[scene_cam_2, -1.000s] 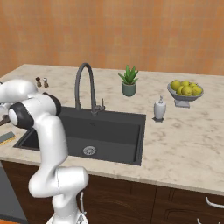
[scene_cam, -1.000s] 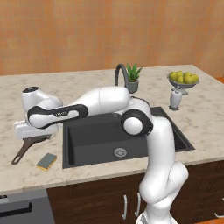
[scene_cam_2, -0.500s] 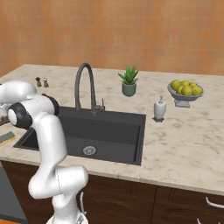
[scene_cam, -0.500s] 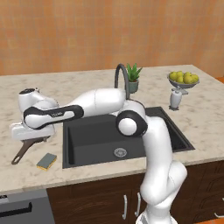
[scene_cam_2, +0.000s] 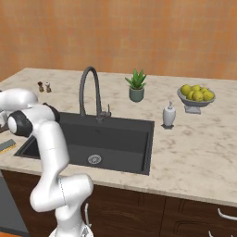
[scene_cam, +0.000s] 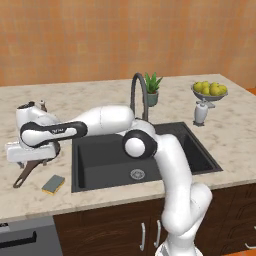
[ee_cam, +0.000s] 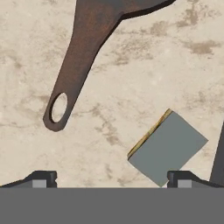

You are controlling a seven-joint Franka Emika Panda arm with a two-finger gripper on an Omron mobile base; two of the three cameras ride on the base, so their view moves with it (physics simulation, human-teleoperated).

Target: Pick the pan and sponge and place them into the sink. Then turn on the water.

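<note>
The small round dark brown frying pan [scene_cam: 31, 166] lies on the beige marbled stone counter [scene_cam: 95, 100], directly under the robot's white hand, which covers its bowl in the left base view so that mostly the long thin dark handle pokes out toward the counter's front edge. In the hand view the handle, with a hole at its end, slants across the upper left, ahead of the two-finger gripper [ee_cam: 111, 178] and clear of both tips. The small rectangular sponge [ee_cam: 167, 148], grey-blue scrubbing face up with a yellow edge showing, rests on the counter just in front of the right-hand fingertip in that view, apart from the handle. The gripper's fingers stand spread wide with nothing between them. To the gripper's side, the large rectangular black sink [scene_cam: 110, 160] with its round silver drain sits sunk into the counter, the tall dark grey arched faucet [scene_cam: 138, 95] behind it.
</note>
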